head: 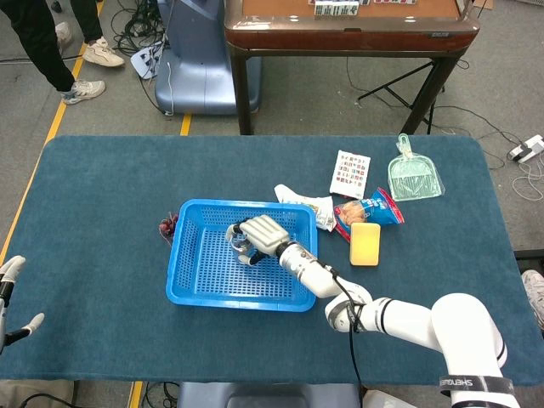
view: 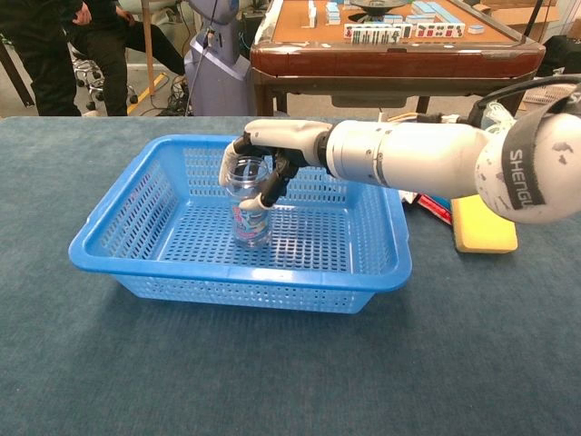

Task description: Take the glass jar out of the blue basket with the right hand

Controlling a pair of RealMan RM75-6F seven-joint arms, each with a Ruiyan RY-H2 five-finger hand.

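Note:
A clear glass jar with a printed label stands upright on the floor of the blue basket, at about its middle. My right hand reaches in from the right, its fingers curled round the jar's upper part and the thumb against its near side. From the head view the hand covers most of the jar, inside the basket. At the table's near left edge my left hand holds nothing, fingers apart.
Right of the basket lie a yellow sponge, a snack bag, a white cloth, a printed card and a green dustpan. A small dark object sits by the basket's left wall.

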